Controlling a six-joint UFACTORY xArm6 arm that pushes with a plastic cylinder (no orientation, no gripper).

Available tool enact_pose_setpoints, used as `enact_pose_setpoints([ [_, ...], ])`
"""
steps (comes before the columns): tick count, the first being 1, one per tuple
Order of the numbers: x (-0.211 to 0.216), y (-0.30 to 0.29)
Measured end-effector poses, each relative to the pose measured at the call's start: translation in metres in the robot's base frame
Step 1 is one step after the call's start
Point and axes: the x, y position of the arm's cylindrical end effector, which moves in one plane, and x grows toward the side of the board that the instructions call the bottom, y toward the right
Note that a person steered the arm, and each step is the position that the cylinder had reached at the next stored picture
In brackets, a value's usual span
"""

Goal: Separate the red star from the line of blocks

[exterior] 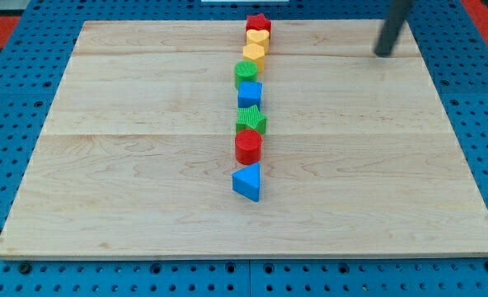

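Nearest, blue triangular block [247,182] is ending a line on the wooden board [129,165]; red star [258,23] is sitting at the far end, half hidden by the yellow heart [257,38]. My tip [383,54], a bare rod without pincer, is in motion well to the star's right, its upper part cut off.

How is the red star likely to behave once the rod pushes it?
The red star looks squat and flat-bottomed, so it should slide on the smooth wooden board rather than tip. Touching the yellow heart, it may drag that along. My tip is far to the view's right.

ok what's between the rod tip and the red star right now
Nothing: in the camera view only bare board lies between my tip and the red star, the line's top block.
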Motion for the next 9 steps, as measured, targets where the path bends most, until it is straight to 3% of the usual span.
enact_pose_setpoints([
  [1,-0.058,-0.065],
  [4,-0.055,-0.248],
  [6,-0.042,-0.227],
  [7,-0.029,-0.263],
  [9,0.004,-0.259],
])
